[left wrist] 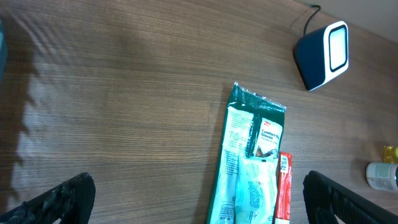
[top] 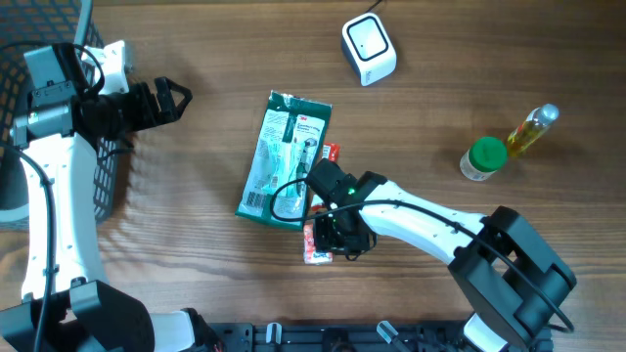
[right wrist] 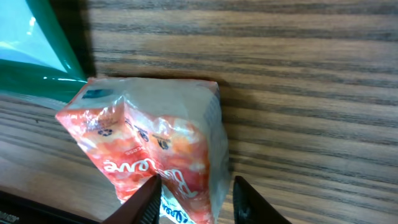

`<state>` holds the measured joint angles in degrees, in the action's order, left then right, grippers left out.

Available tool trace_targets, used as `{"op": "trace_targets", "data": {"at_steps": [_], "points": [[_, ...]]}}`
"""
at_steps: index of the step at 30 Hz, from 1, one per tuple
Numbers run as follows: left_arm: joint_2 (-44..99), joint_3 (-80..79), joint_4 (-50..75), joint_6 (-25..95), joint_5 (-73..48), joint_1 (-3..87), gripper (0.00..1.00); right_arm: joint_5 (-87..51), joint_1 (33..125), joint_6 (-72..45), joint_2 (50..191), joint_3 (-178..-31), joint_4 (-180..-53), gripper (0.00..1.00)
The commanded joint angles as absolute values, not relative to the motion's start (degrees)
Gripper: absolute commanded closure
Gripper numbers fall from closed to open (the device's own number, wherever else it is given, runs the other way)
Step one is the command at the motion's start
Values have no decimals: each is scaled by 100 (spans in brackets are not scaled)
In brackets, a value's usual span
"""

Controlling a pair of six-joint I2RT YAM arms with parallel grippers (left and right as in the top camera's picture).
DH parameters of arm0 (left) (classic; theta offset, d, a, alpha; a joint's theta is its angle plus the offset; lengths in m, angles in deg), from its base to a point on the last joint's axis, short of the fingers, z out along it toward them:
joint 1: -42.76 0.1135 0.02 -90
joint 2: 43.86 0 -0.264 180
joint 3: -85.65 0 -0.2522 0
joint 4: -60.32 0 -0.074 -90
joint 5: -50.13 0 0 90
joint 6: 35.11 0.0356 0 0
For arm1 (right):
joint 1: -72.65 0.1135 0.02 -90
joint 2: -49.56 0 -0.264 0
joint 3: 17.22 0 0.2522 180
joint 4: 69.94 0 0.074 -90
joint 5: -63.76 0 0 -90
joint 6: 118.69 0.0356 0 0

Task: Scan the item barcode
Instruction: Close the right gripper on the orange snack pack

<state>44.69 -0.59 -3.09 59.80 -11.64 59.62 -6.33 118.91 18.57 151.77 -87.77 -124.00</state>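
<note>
Red packet (right wrist: 149, 146): sat lower centre between narrow-set right gripper (right wrist: 196, 202) fingers; grip unclear.
Left gripper (top: 174, 101): upper left, fingers stood wide.
Green pack (top: 279, 156): lay centre, just beside the packet.

Left pincer (top: 174, 105) spread wide, right pincer (right wrist: 194, 199) half-closed

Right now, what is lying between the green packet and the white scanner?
Nothing: between the green packet and the scanner there is only bare wooden table, as the overhead view shows.
</note>
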Motion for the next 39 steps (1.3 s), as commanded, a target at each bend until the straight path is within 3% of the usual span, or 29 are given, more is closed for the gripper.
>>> {"op": "trace_targets", "data": {"at_steps": [1,20,30,33,39], "points": [[4500,-32,-291,6067,-1099,5953,0,-662,11887,1615,15116,-8967,-12406,59],[4500,-32,-294,6067,-1099,5953,0,-188,11563,1046,15018,-9096,-12421,53],[4500,-32,-291,6067,-1099,5953,0,-461,11581,1269,15029,-8950,-12356,60],[4500,-32,-294,6067,-1099,5953,0,-524,11581,1348,15029,-8948,-12332,69],[4500,-32,-294,6067,-1099,5953,0,-692,11581,1350,15040,-8945,-12389,69]]}}
